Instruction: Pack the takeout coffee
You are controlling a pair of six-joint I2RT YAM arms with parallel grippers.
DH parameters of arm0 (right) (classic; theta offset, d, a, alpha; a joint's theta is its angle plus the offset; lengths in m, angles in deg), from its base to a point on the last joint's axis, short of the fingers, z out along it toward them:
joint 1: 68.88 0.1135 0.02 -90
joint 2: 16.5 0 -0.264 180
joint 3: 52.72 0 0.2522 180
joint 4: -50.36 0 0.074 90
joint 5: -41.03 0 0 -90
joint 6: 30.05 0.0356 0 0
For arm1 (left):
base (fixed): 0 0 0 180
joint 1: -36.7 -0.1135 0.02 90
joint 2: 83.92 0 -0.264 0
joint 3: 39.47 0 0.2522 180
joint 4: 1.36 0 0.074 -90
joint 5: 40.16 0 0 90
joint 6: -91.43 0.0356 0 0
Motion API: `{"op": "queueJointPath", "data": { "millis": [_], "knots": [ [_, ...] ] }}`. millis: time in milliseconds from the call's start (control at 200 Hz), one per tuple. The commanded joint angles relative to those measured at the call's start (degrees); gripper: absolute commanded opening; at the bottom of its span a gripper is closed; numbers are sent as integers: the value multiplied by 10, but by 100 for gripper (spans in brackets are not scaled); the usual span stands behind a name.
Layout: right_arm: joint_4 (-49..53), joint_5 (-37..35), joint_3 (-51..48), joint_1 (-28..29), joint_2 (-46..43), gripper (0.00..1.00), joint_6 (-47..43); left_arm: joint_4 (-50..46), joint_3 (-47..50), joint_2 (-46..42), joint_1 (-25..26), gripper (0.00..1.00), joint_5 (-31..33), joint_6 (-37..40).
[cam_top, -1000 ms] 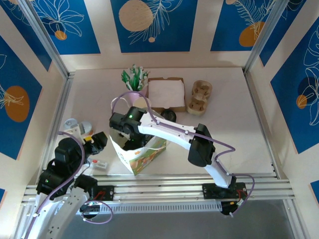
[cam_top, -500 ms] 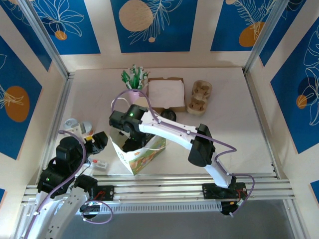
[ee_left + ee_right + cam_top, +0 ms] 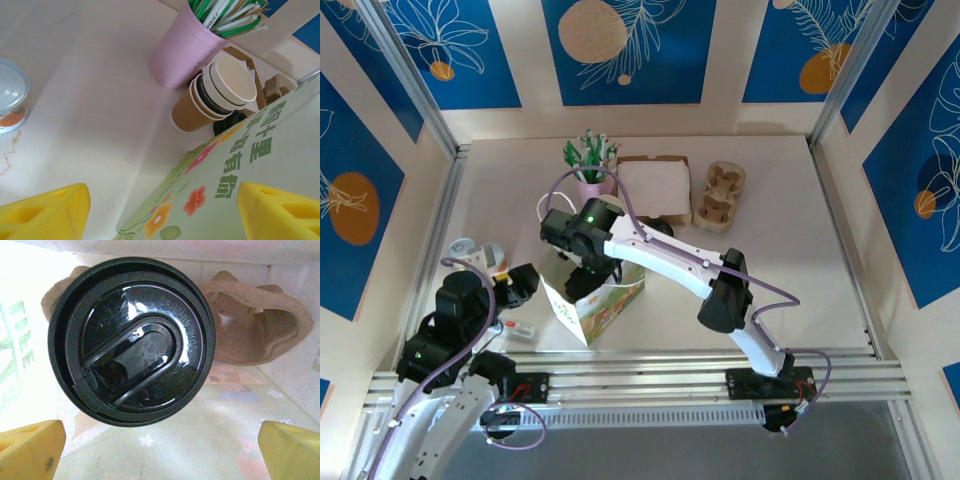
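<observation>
arms [image 3: 665, 265]: white links, black joints | cables [image 3: 555, 192]: lilac | wrist: green LED [image 3: 588, 213] | jaws: yellow pads [image 3: 30, 446]

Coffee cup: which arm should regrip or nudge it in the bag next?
Right. The right hand, open, hangs directly over the coffee cup inside the bag; the left hand is outside, facing the bag's printed wall.

"CAUTION" on black lid [image 3: 131, 340] (rest unclear), green Chinese characters on paper bag [image 3: 250, 165]
</observation>
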Motion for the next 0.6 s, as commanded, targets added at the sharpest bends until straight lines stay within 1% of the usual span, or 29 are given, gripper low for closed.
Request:
{"op": "queueJointPath", "data": {
  "millis": [0, 275, 595],
  "knots": [
    [24, -10, 21, -2, -21, 99, -7, 13, 4, 2, 3, 77, -12, -8],
    [26, -1, 68, -5, -37, 99, -12, 23, 8, 8, 3, 77, -18, -12],
    [26, -6, 72, -8, -67, 99, -11, 29, 13, 14, 3, 77, -24, -16]
  ]
}}
